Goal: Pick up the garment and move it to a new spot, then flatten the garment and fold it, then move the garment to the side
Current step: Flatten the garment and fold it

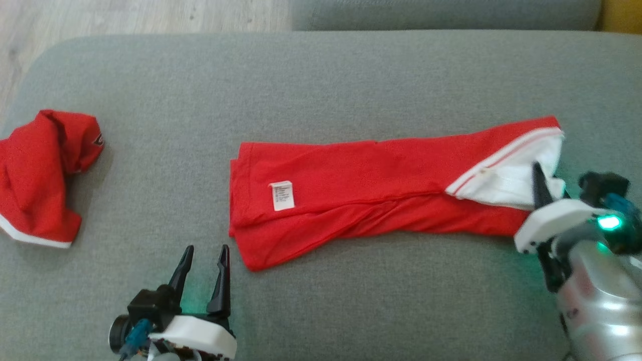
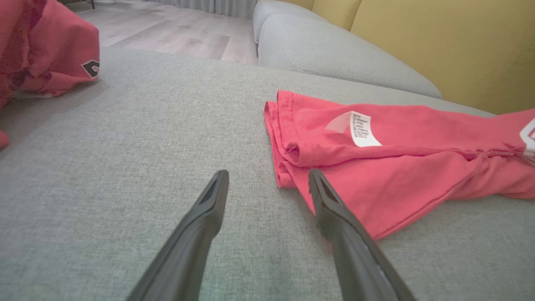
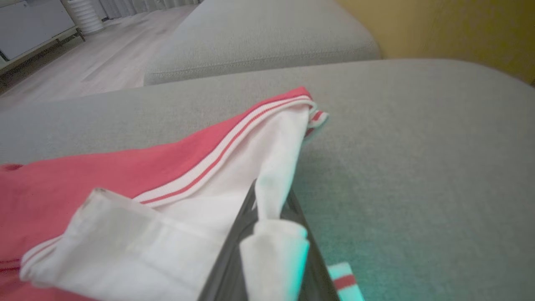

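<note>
Right gripper (image 3: 269,196) is pinching the garment (image 1: 361,190) by its white sleeve (image 3: 234,184), jaws clamped on fabric, near the sofa cushion's (image 1: 321,80) right edge. Left gripper (image 1: 205,255) is hovering spread wide, empty, just beside the hem.

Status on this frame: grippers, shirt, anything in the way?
Right gripper shut on shirt, at white sleeve. Left gripper open, near its other end. Second red garment far left, not in the way.

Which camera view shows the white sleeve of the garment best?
The right wrist view: the white sleeve is close, pinched in the right gripper. Head view shows it small; left wrist view, just an edge.
</note>
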### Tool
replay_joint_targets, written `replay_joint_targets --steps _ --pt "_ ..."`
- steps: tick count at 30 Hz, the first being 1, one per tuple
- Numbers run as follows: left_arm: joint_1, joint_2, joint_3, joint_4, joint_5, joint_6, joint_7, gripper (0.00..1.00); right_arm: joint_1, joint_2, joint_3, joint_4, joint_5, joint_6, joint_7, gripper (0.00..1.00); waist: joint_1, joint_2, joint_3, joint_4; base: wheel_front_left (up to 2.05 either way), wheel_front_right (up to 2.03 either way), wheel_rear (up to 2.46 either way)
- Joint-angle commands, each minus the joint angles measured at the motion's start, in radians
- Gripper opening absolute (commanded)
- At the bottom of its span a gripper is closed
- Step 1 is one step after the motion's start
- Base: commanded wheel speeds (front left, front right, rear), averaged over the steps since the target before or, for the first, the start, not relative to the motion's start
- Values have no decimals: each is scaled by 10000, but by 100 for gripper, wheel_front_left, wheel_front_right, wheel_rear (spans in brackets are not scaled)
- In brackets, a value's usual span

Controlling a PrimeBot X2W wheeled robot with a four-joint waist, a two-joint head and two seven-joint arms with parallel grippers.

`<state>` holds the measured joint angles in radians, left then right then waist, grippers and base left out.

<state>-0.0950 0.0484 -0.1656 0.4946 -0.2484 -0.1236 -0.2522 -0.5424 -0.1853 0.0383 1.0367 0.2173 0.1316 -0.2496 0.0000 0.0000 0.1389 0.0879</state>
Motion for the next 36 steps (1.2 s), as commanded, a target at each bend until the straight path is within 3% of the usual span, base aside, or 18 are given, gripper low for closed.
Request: replay_joint_targets --steps 1,6,13,18,30,31,32,36 --pt "-60 19 258 -234 -64 -33 -95 100 -113 155 382 -663 -139 -9 -117 0 0 0 -128 -77 0 0 0" --pt "20 19 102 -152 -186 -43 -95 100 49 721 1017 -2434 27 -9 -120 0 0 0 -361 0 0 0 0" --pt "166 18 -275 -60 -409 -52 -95 100 522 1228 3138 -3781 1275 -9 -121 0 0 0 -579 674 0 0 0" --pt "145 18 -584 -14 -540 -56 -95 100 468 1320 4556 -3783 2196 -9 -54 0 0 0 -616 1453 0 0 0" --pt "35 18 -1226 172 -757 -64 -95 100 -437 1349 6324 -2718 3592 -9 -54 0 0 0 -486 3296 0 0 0" --pt "30 18 -1248 179 -774 -64 -95 100 -490 1349 6436 -2640 3712 -9 -62 46 0 0 -479 3351 0 0 0" --pt "26 18 -1259 184 -792 -64 -95 100 -541 1349 6560 -2602 3843 -9 -70 100 0 0 -475 3388 0 0 0" --pt "-31 18 -1155 162 -823 -47 -95 100 -753 1350 6610 -2623 4179 -9 -110 100 0 0 -461 3354 0 0 0"
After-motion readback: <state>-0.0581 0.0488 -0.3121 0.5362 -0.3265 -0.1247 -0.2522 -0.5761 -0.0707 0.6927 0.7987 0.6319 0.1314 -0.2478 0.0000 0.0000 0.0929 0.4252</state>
